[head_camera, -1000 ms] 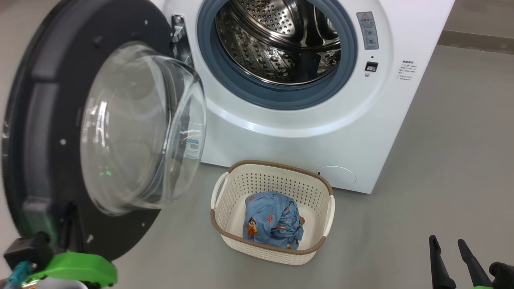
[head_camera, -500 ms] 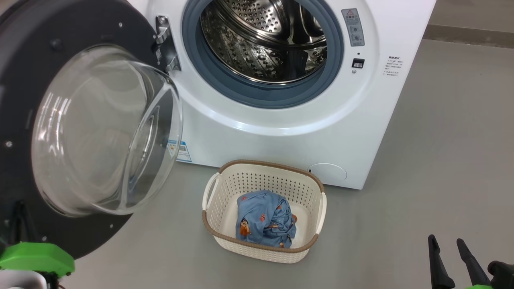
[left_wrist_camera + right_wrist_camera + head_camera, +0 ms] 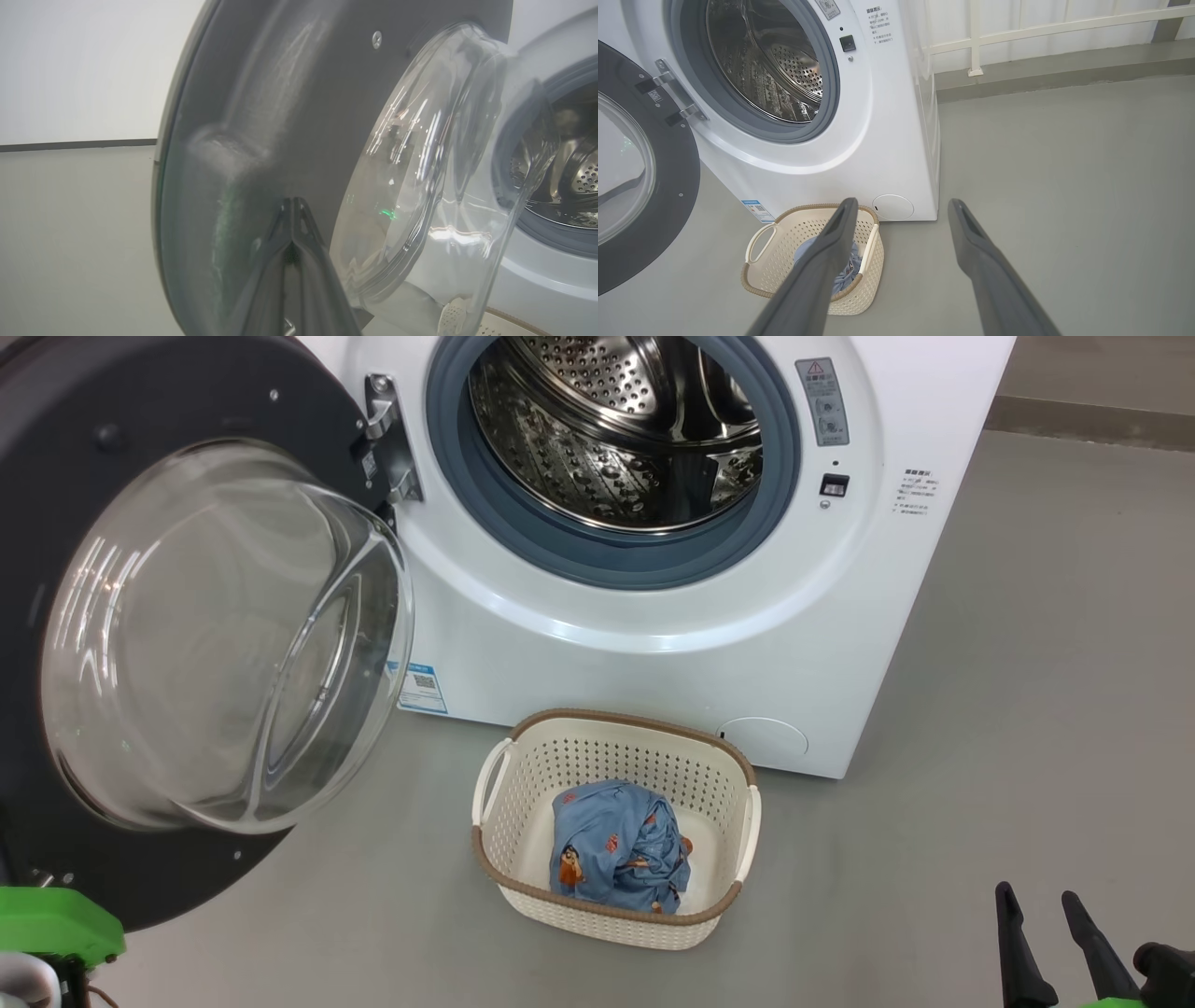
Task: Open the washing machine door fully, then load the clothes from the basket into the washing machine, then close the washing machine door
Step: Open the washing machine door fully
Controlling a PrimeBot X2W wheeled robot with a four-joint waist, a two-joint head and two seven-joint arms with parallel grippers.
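Note:
The washing machine [image 3: 653, 653] stands with its steel drum [image 3: 616, 429] exposed. Its door [image 3: 215, 635] is swung wide to the left, glass bowl facing me. My left gripper [image 3: 292, 201] is shut, its joined fingertips resting against the door's [image 3: 280, 116] dark inner rim; the arm's green mount [image 3: 56, 924] sits below the door's lower edge. The basket [image 3: 616, 721] stands on the floor before the machine, holding a bundle of light blue clothes [image 3: 616, 845]. My right gripper [image 3: 1036, 896] hangs open and empty, right of the basket [image 3: 761, 233] and apart from it.
Grey floor [image 3: 1027, 663] spreads open to the right of the machine. A round filter cap [image 3: 761, 737] and a blue label [image 3: 420, 686] mark its lower front. A white railing [image 3: 1017, 37] and a raised ledge run behind it. A pale wall [image 3: 70, 70] lies beyond the door.
The door has swung further open to the left, with my shut left gripper following it left. The head camera shifted too. The right gripper, basket and clothes have stayed put.

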